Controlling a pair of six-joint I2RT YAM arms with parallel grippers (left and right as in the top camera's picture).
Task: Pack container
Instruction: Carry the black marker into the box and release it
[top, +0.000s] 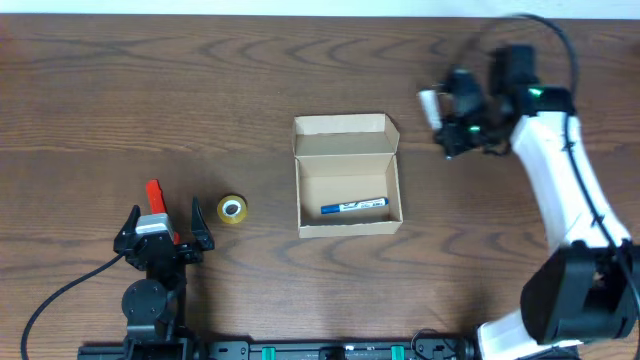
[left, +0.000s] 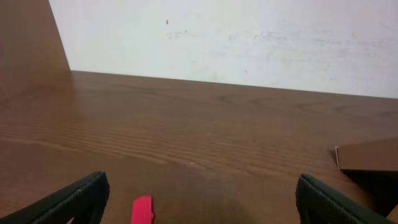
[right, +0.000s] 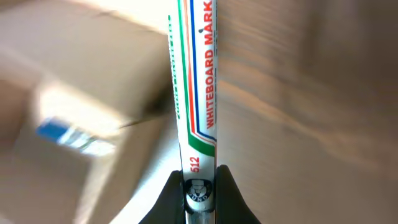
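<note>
The container (top: 347, 192) is a small tan cardboard box at the table's middle, its flap lid open toward the back. A blue marker (top: 354, 207) lies inside it. My right gripper (top: 447, 120) is to the right of the box and above the table, shut on a white whiteboard marker (right: 196, 87); the marker's white end (top: 429, 105) sticks out toward the box. The box shows blurred at the left of the right wrist view (right: 68, 130). My left gripper (top: 165, 228) is open and empty at the front left, over a red object (top: 155, 196), whose tip shows between the fingers (left: 142, 210).
A yellow tape roll (top: 232, 210) lies between the left gripper and the box. A corner of the box (left: 368, 155) shows at the right of the left wrist view. A white wall lies beyond the table's far edge.
</note>
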